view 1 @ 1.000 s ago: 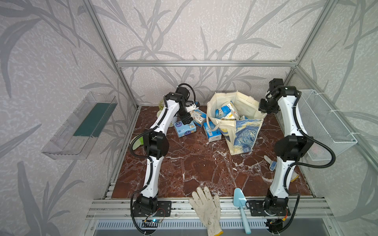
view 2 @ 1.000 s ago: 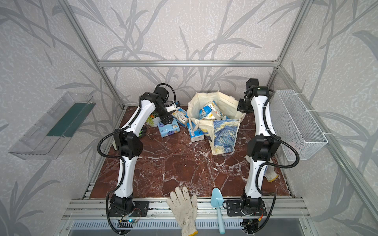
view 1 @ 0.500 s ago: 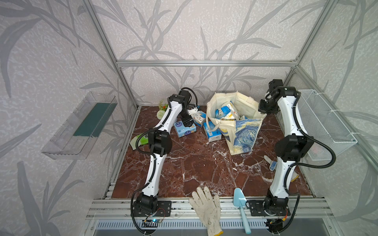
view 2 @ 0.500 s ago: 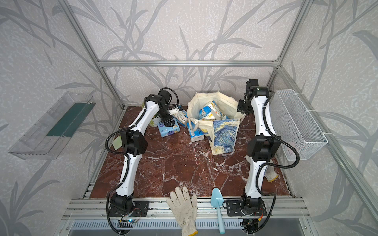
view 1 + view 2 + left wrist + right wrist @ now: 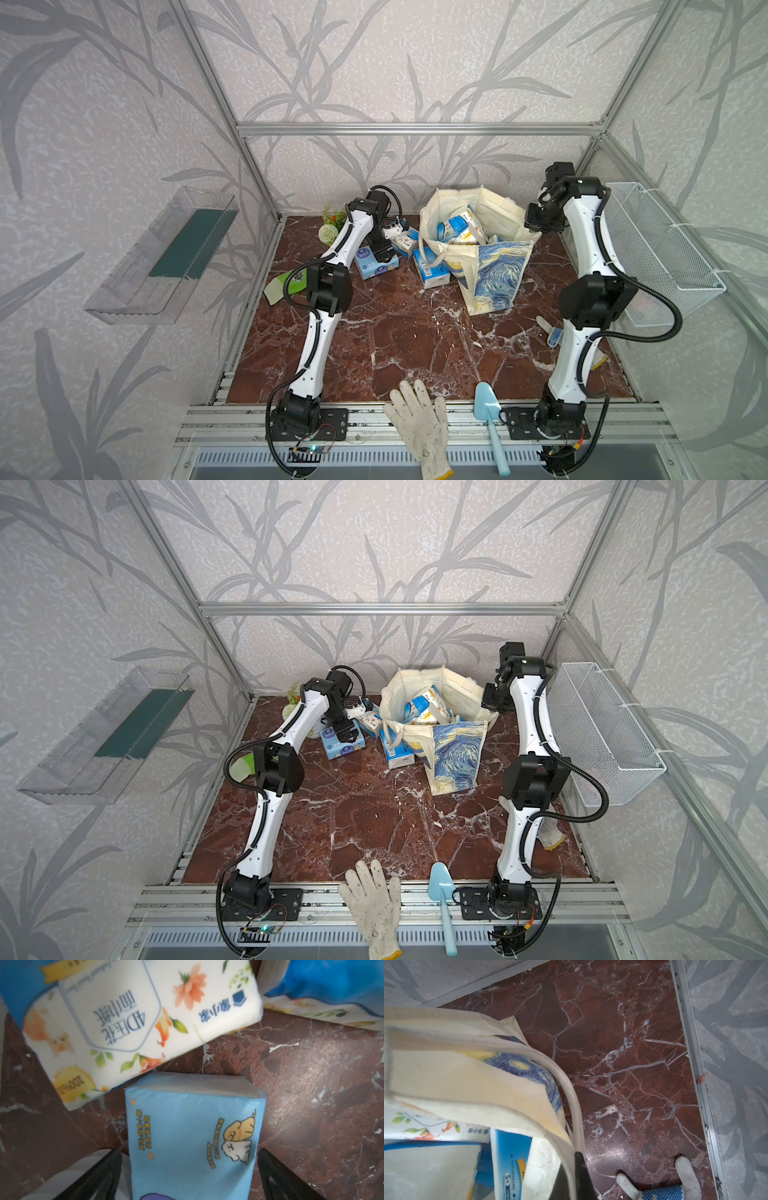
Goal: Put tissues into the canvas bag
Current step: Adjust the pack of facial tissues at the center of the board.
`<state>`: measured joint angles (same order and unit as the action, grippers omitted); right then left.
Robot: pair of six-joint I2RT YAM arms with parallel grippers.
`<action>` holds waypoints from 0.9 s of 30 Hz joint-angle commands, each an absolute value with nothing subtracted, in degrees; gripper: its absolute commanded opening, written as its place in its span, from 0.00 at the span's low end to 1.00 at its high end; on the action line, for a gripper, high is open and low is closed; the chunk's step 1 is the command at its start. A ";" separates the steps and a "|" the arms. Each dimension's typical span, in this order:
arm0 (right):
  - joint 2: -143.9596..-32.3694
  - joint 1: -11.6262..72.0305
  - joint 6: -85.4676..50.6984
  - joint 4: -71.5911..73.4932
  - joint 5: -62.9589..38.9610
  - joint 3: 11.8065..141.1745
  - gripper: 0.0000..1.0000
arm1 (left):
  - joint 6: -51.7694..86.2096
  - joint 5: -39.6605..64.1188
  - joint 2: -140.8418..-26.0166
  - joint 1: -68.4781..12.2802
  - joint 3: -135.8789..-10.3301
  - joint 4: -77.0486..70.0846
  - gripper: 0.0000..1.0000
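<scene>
At twelve o'clock, the canvas bag (image 5: 494,270), pinched by the right pincer (image 5: 577,1164), holds several tissues (image 5: 457,226); the wide left pincer (image 5: 189,1155) straddles a loose pack (image 5: 191,1126) outside.

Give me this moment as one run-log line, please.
left claw: open around light-blue tissue pack, not yet gripped | right claw: shut on canvas bag

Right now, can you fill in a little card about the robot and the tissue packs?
left gripper: open, straddling the light blue pack
right gripper: shut on the canvas bag rim
inside the bag: several tissue packs
outside, on the table: light blue pack, floral pack, blue-and-white pack beside the bag
</scene>
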<state>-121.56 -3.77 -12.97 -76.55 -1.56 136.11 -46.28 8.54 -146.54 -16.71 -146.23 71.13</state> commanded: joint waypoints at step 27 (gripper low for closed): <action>-119.32 -4.08 -11.88 -77.24 -2.46 135.22 0.04 | -46.22 11.11 -147.72 -16.52 -143.55 76.32 0.99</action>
<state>-121.45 -3.77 -12.38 -76.34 -2.07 135.79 -45.87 9.13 -147.39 -16.71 -144.97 72.66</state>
